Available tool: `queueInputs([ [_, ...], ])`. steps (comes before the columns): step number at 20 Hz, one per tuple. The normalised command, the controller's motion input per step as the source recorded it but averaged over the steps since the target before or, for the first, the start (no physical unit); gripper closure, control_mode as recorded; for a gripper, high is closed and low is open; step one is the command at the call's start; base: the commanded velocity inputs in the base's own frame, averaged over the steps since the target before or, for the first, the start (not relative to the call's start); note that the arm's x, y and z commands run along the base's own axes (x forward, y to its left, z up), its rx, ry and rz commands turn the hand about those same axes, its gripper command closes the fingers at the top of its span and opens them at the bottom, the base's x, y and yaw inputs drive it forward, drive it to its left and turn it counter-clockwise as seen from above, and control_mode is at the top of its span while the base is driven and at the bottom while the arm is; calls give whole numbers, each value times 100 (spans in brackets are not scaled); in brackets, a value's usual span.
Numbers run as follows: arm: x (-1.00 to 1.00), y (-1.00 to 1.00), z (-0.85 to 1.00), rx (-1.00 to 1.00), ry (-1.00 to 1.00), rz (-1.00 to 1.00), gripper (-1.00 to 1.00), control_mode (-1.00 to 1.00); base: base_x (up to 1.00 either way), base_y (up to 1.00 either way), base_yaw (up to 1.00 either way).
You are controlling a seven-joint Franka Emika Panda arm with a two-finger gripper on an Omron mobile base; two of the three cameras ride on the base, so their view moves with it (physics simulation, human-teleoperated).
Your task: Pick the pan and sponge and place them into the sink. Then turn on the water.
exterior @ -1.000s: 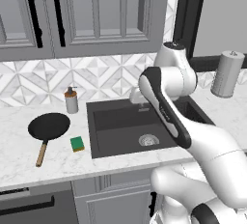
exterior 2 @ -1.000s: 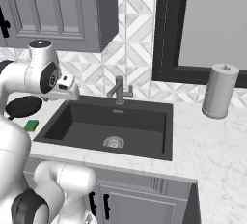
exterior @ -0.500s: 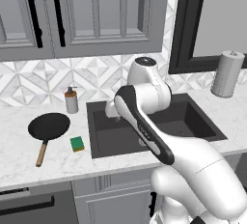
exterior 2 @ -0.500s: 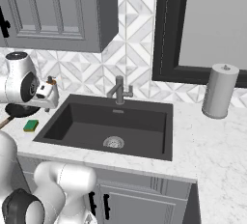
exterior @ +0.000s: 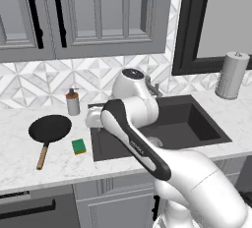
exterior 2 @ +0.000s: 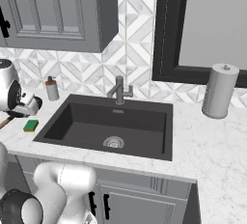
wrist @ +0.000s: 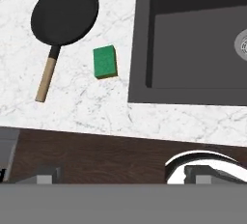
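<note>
The arm is swinging hard to its left, away from over the sink (exterior: 197, 119)! A second ago its upper joint stood at about two o'clock in the left base view, above the basin's right half; half a second ago it was over the middle; now it rises at twelve o'clock, by the faucet (exterior: 153, 88). The wrist has crossed the basin's left rim and hangs over the counter (exterior: 19, 158) edge near the sponge (exterior: 78, 146). In the right base view the arm slides further toward nine o'clock, uncovering more of the basin. The claw (exterior: 93, 120) stays wide open, empty.
</note>
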Motion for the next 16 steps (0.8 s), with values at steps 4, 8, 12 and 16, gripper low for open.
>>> queueInputs([
  [4, -1, 70, -22, 8, 2, 0, -100, -100, 0, 0, 0],
  [8, 0, 80, -5, 0, 13, 0, -100, -100, 0, 0, 0],
  [12, 0, 71, -1, -3, 15, 0, -100, -100, 0, 0, 0],
  [16, 8, 51, 0, 0, 17, 0, -100, -100, 0, 0, 0],
])
